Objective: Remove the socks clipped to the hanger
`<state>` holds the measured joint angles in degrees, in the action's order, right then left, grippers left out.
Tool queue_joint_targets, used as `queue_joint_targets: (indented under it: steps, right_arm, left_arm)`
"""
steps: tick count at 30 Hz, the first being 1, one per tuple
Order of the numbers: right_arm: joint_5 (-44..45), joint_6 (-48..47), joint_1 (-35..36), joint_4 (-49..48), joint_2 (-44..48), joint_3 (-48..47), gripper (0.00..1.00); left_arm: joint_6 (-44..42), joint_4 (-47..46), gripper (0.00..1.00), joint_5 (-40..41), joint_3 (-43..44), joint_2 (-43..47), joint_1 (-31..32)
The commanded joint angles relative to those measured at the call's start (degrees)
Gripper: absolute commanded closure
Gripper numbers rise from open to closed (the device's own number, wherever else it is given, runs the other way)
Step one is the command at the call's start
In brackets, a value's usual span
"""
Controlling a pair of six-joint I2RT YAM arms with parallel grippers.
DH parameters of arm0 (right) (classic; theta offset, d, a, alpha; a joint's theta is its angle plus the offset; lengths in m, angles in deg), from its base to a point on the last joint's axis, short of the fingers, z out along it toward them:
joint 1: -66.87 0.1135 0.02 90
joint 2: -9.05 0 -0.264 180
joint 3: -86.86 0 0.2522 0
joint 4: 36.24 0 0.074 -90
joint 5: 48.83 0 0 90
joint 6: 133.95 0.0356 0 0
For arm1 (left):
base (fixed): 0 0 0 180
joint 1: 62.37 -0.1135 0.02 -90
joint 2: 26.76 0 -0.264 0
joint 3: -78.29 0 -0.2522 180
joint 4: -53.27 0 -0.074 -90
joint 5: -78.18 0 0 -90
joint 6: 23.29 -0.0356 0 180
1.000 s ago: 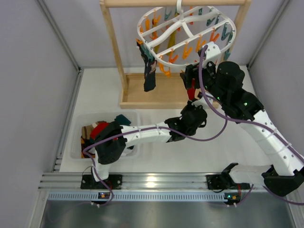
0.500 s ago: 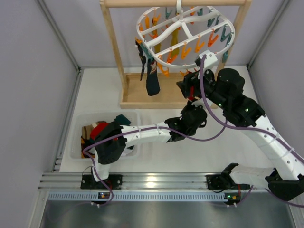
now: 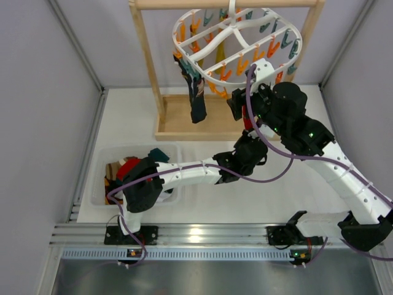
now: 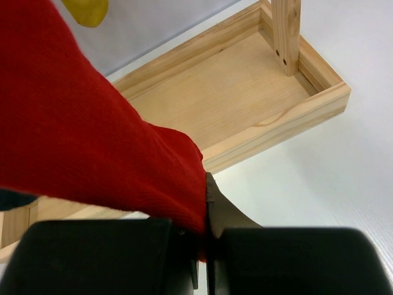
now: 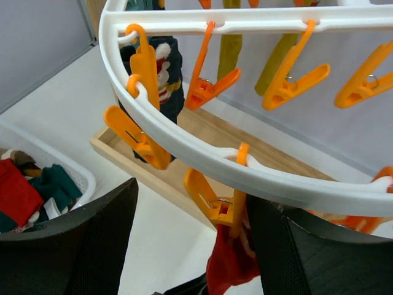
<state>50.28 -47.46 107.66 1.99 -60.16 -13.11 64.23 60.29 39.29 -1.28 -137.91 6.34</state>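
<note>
The red sock (image 5: pixel 228 267) hangs from an orange peg (image 5: pixel 212 203) on the hanger's (image 5: pixel 295 187) near rim. Its lower end is pinched tight in the left gripper (image 4: pixel 206 233), just below the hanger. The right gripper (image 5: pixel 190 239) sits under that rim, fingers spread either side of the peg, holding nothing. A dark sock (image 3: pixel 197 101) dangles from the hanger's left edge — mustard socks (image 5: pixel 228 52) from its far side.

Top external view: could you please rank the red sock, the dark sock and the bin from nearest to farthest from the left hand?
1. Red sock, pinched in the left hand.
2. Dark sock, hanging clipped, up and to the left.
3. Bin, far left by the arm bases.
</note>
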Motion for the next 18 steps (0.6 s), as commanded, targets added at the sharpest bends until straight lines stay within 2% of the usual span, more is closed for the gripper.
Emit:
queue_joint_targets:
  steps: [1, 7, 10, 18]
  right_arm:
    - [3.3, -1.6, 1.7, -2.1, -1.6, -3.7, 0.33]
    - [10.1, -2.5, 2.3, -4.1, -3.5, -4.2, 0.34]
    - [12.5, -2.5, 2.4, -6.5, -2.9, -2.9, 0.41]
    - [14.5, -3.6, 3.1, -9.2, -2.8, -2.2, 0.5]
  left_arm:
    - [1.1, -0.1, 1.0, -1.0, 0.3, 2.3, 0.0]
    - [1.2, -0.2, 1.0, -1.3, -0.2, 2.9, 0.0]
    - [0.9, -0.2, 1.0, -1.3, -0.5, 2.8, 0.0]
    - [1.2, -0.3, 1.0, -1.9, -0.6, 2.3, 0.0]
